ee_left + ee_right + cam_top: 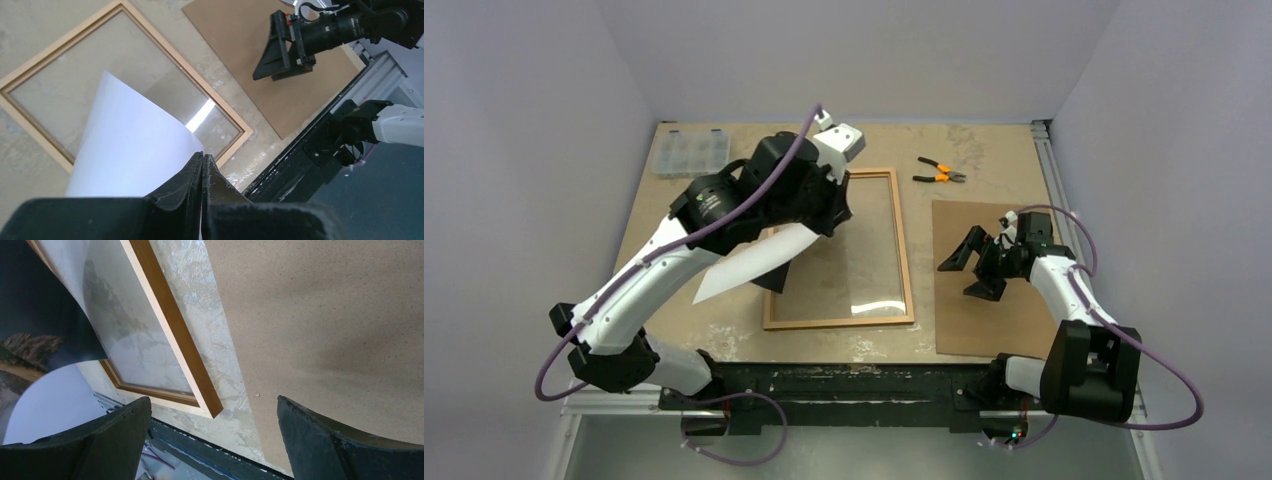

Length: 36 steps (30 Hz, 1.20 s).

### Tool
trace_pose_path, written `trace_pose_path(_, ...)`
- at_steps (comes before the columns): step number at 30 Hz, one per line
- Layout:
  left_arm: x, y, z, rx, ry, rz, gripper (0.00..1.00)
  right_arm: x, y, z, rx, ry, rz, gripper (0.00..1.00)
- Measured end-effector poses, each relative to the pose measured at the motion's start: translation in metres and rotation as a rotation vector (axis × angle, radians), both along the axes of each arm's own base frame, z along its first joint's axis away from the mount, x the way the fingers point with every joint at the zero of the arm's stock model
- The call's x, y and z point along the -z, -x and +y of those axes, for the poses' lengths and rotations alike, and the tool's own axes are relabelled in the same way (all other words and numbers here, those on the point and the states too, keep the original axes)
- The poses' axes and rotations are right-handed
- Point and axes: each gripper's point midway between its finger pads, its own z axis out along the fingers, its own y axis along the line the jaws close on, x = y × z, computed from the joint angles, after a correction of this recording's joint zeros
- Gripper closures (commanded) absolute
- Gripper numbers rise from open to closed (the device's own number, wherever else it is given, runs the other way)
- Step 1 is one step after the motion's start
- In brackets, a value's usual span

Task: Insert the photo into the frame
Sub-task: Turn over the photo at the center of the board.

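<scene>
- The surface (984,150) is a mottled beige top that carries everything here; both arms are mounted at its near edge.
- The frame (839,322) lies flat around the middle of the surface, long sides running from near edge to far edge, with its near rail close to the near edge. A clear pane (854,270) fills it and shows a streak of glare near the frame's near right corner.
- A brown panel (984,310) lies flat between the frame and the right edge, apart from the frame and reaching almost to the near edge.
- The photo (749,265) is in the air over the near left part of the frame, curled, white back up. Its dark printed side faces down and shows in the right wrist view. One corner juts out past the frame's left rail toward the left edge. Whether any part touches the pane cannot be told.
- The left pincer (202,159) is clamped tight on one edge of the photo, jaws pressed together with the sheet between them.
- The right pincer (964,275) hangs above the panel's left part, jaws spread wide with nothing between them, pointing toward the frame.
- A clear compartment box (690,151) sits at the far left corner.
- Orange-handled pliers (939,172) lie toward the far edge, beyond the panel and just right of the frame's far right corner.
</scene>
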Motion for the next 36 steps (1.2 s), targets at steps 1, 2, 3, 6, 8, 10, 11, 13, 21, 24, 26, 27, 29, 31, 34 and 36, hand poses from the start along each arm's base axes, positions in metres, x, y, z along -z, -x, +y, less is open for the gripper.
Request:
trace_pose_path(1,0.004,0.003,-0.008,0.016,0.005,0.015,1.0,0.0,0.0,0.0,0.0,0.0,0.0,0.05)
trace_pose_path(2,0.008,0.006,-0.016,0.033,0.012,0.027,1.0,0.0,0.0,0.0,0.0,-0.001,-0.001,0.05)
trace_pose_path(3,0.013,0.01,-0.026,0.052,0.023,0.045,1.0,0.0,0.0,0.0,0.0,-0.001,-0.001,0.05)
trace_pose_path(6,0.022,0.021,-0.045,0.092,0.049,0.081,1.0,0.0,0.0,0.001,-0.001,-0.005,0.001,0.05)
trace_pose_path(8,0.028,0.031,-0.061,0.124,0.065,0.106,1.0,0.001,0.0,0.001,-0.002,-0.009,0.006,0.05)
trace_pose_path(10,0.033,0.042,-0.077,0.158,0.079,0.13,1.0,0.001,0.0,0.002,-0.005,-0.018,0.011,0.05)
trace_pose_path(11,0.036,0.049,-0.085,0.174,0.088,0.144,1.0,0.001,0.0,0.003,-0.006,-0.025,0.013,0.05)
trace_pose_path(13,0.043,0.059,-0.096,0.197,0.097,0.167,1.0,0.001,0.0,0.004,-0.006,-0.031,0.014,0.05)
trace_pose_path(21,0.07,0.097,-0.135,0.256,0.132,0.265,1.0,-0.003,-0.003,0.008,-0.015,-0.06,-0.003,0.05)
trace_pose_path(24,0.083,0.11,-0.145,0.264,0.131,0.302,0.95,-0.006,-0.003,0.011,-0.021,-0.078,-0.008,0.05)
trace_pose_path(26,0.094,0.119,-0.15,0.267,0.127,0.329,0.91,-0.007,-0.003,0.013,-0.027,-0.092,-0.012,0.05)
trace_pose_path(27,0.1,0.124,-0.151,0.267,0.123,0.343,0.87,-0.008,-0.003,0.014,-0.031,-0.1,-0.011,0.05)
trace_pose_path(29,0.111,0.132,-0.156,0.269,0.116,0.374,0.75,-0.007,-0.003,0.015,-0.034,-0.107,-0.006,0.05)
trace_pose_path(31,0.121,0.137,-0.163,0.274,0.116,0.399,0.59,-0.004,-0.003,0.015,-0.037,-0.113,0.006,0.05)
trace_pose_path(34,0.137,0.143,-0.172,0.274,0.114,0.435,0.31,-0.001,-0.002,0.017,-0.049,-0.127,0.021,0.05)
trace_pose_path(36,0.146,0.144,-0.175,0.269,0.108,0.452,0.19,0.002,-0.001,0.017,-0.057,-0.129,0.031,0.05)
